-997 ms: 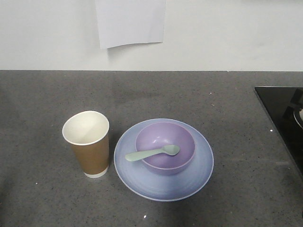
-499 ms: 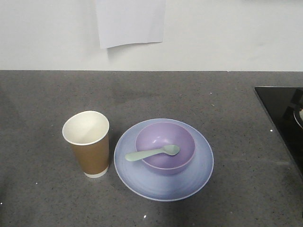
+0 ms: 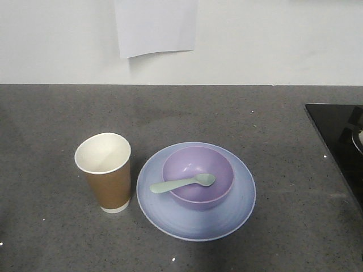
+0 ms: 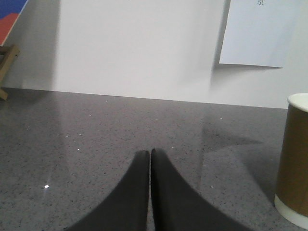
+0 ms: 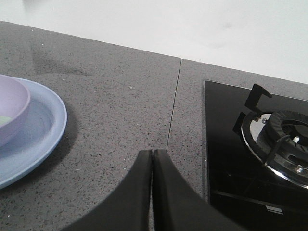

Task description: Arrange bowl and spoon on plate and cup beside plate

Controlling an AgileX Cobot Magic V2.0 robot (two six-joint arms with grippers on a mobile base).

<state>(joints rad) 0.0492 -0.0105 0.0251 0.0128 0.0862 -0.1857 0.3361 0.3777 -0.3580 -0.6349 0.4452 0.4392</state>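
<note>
The pale blue plate lies on the grey counter with the lavender bowl standing on it. The mint spoon rests across the bowl, head inside and handle sticking out over the left rim. The brown paper cup stands upright just left of the plate. Neither gripper shows in the front view. My left gripper is shut and empty, low over the counter, with the cup to its right. My right gripper is shut and empty, right of the plate and bowl.
A black gas hob with a burner sits at the right of the counter, also visible as the hob in the front view. A white paper sheet hangs on the back wall. A wooden stand is at far left.
</note>
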